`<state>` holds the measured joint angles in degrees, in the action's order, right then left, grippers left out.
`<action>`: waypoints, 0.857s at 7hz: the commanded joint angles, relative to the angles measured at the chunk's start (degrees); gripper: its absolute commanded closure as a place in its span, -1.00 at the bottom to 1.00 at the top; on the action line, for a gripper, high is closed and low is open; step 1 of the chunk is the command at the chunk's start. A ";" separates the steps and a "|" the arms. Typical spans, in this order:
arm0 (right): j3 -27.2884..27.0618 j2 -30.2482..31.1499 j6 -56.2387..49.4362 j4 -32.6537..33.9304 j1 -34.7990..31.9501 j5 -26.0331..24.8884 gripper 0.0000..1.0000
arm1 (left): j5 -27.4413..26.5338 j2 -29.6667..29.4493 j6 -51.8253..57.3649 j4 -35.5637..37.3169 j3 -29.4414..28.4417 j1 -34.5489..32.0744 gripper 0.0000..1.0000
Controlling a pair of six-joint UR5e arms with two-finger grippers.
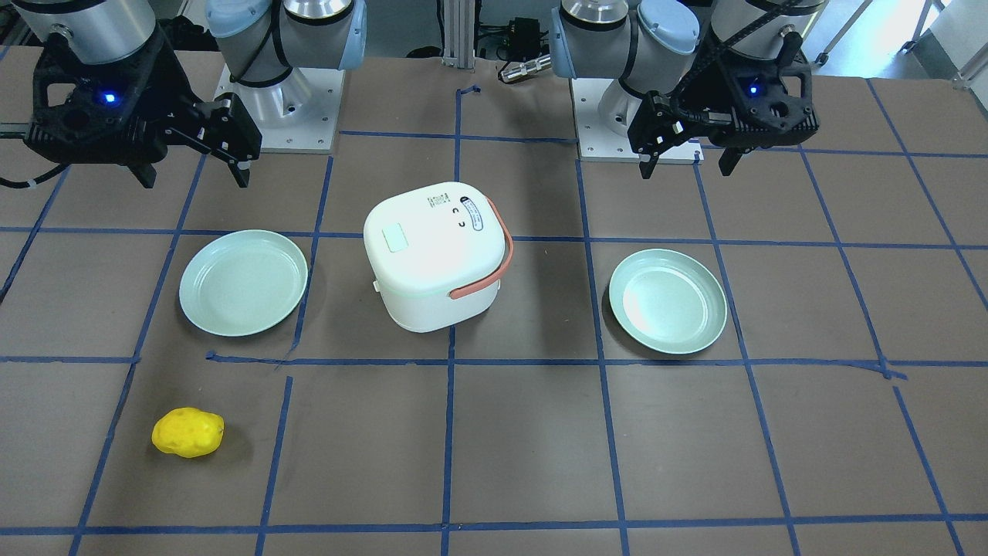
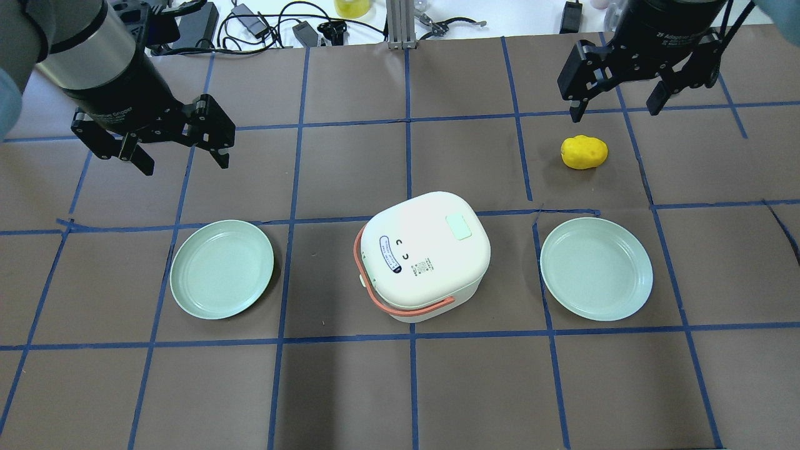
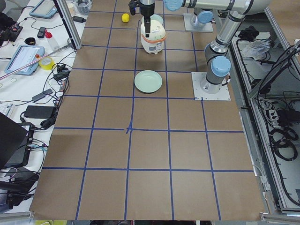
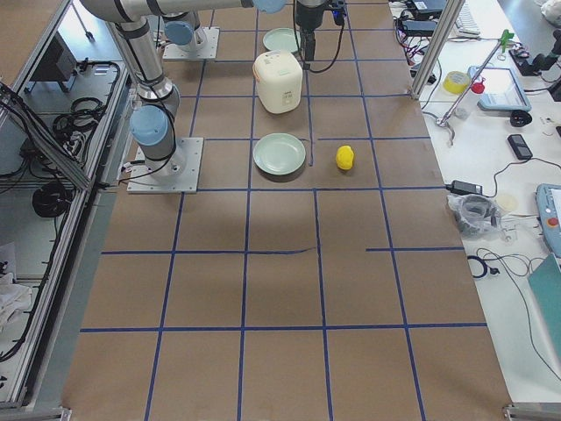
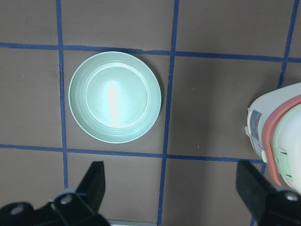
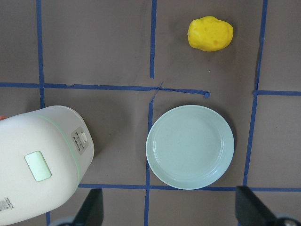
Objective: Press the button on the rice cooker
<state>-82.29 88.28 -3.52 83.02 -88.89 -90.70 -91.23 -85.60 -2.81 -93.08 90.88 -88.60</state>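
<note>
The white rice cooker (image 2: 428, 256) with an orange handle stands mid-table; it also shows in the front view (image 1: 436, 259). Its pale mint button (image 2: 459, 227) sits on the lid top, on the side nearer my right arm. The button also shows in the front view (image 1: 396, 237) and the right wrist view (image 6: 38, 165). My left gripper (image 2: 185, 164) is open and empty, hovering far left of the cooker, beyond the left plate. My right gripper (image 2: 614, 112) is open and empty, hovering at the far right, beyond the yellow object.
A mint plate (image 2: 222, 269) lies left of the cooker and another (image 2: 595, 269) lies right of it. A yellow lemon-like object (image 2: 584, 152) lies beyond the right plate, near my right gripper. Blue tape lines grid the brown table. Cables and tools lie past the far edge.
</note>
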 commanded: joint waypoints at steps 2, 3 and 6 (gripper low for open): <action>-0.15 0.14 -0.08 -0.05 -0.15 0.61 -1.00 | 0.00 0.00 0.00 0.00 0.00 0.00 -1.00; -0.06 0.14 0.00 -0.05 -0.15 0.61 -1.00 | 0.00 0.00 0.00 0.00 0.00 0.00 -1.00; -0.24 0.14 -0.78 -0.57 -0.23 0.79 0.48 | 0.00 0.00 0.00 0.00 0.00 0.00 -1.00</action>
<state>-82.50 88.39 -4.09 82.93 -89.06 -89.99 -91.23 -85.60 -2.81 -93.08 90.88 -88.60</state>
